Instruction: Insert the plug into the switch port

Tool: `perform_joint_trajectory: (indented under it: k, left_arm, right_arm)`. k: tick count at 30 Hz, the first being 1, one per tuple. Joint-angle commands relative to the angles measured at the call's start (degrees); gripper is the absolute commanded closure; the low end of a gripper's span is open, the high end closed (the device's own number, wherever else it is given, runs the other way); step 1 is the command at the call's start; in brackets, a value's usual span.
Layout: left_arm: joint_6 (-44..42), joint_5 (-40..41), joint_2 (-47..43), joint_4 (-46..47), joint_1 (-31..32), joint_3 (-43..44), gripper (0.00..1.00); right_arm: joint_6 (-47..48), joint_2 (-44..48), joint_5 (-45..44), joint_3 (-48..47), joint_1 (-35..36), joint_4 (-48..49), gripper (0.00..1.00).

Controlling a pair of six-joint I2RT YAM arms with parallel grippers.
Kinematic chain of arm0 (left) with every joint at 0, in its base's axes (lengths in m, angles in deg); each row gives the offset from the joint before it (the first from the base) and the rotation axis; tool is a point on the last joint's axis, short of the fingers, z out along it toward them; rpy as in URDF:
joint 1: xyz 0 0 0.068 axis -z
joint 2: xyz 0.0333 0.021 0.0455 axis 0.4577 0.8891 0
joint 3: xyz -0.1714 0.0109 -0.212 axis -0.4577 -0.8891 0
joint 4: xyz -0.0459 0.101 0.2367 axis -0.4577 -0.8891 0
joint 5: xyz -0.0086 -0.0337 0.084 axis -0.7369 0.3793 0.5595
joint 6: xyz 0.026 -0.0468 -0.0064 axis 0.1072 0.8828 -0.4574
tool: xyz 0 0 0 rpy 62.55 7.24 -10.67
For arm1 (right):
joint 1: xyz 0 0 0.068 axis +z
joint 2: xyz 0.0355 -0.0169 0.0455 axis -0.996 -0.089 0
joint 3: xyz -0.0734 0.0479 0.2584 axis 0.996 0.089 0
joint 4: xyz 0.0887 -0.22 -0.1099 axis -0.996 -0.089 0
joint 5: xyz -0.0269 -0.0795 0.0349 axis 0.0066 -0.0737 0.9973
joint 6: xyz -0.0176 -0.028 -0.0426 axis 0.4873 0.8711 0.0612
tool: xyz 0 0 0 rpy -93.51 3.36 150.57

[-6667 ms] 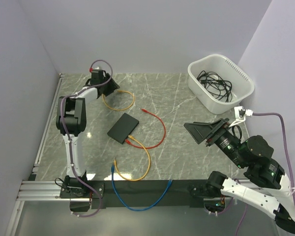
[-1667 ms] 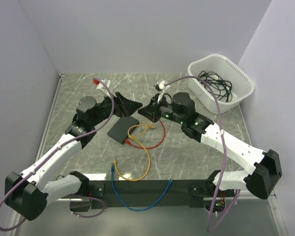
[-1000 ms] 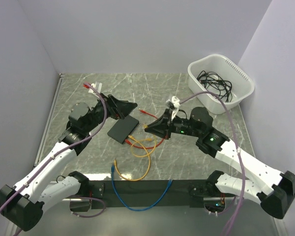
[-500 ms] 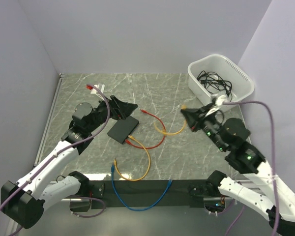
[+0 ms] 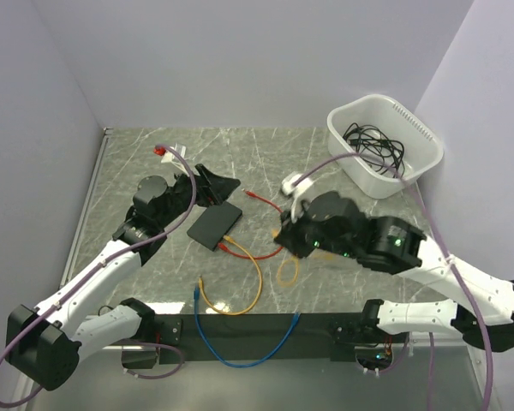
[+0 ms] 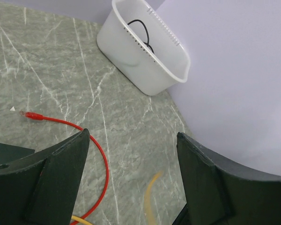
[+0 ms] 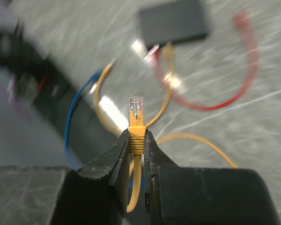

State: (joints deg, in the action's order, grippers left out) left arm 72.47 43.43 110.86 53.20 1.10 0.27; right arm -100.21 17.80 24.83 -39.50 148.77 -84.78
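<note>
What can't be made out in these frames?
- Top view: switch ports too small; plug and right fingers small and blurred.
- Right wrist view: switch motion-blurred, ports unreadable.
- Left wrist view: the tub wall hides most of its contents.

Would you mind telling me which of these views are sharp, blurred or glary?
Right wrist view: the yellow plug in the right gripper is fairly sharp, while the switch and cables behind are motion-blurred. Left wrist view: crisp, tub included. Top view: sharp except for the blurred right gripper, with glare on the table near the front edge.
</note>
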Motion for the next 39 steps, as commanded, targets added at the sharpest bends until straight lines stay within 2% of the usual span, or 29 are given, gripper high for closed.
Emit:
perform_joint_trajectory:
  k: [1, 4, 9, 15, 20, 23, 27, 29, 39]
  left_arm:
    - [-0.4, 2.0, -0.1, 0.7, 0.2, 0.8, 0.20]
    - [-0.5, 3.4, -0.7, 0.1, 0.2, 0.7, 0.19]
    - [-0.8, 5.0, -1.5, -1.1, 0.2, 0.6, 0.19]
    - [-2.6, 8.1, -0.2, -2.2, 0.0, 0.5, 0.18]
    - [-3.9, 11.0, 3.7, -2.3, -1.5, 0.4, 0.14]
    - [-3.4, 8.0, 7.1, -0.2, -5.5, -0.6, 0.14]
    - [-0.3, -3.2, 12.1, 7.1, -14.8, -3.7, 0.18]
    - [0.0, -4.3, 15.2, 10.4, -17.0, -4.9, 0.18]
    - [-0.1, -9.3, 31.2, 17.8, -20.0, -3.9, 0.24]
  right_arm:
    - [0.9, -0.5, 12.4, 6.5, 1.7, 1.5, 1.00]
    - [0.7, -6.8, 12.6, 13.3, 0.6, 7.3, 1.00]
    - [-2.7, -18.8, 17.1, 17.9, -8.5, 19.1, 1.00]
    - [-2.5, -28.7, 12.9, 13.7, -13.9, 27.1, 1.00]
    - [0.6, -33.1, 8.2, 10.7, -14.0, 30.1, 1.00]
    - [1.3, -35.9, 5.1, 10.7, -14.0, 32.2, 1.00]
    - [2.0, -39.0, 1.9, 10.9, -13.9, 34.6, 1.00]
    - [2.4, -40.7, 1.1, 11.0, -13.7, 35.4, 1.00]
    - [4.5, -46.6, -5.6, 8.2, -10.5, 36.0, 1.00]
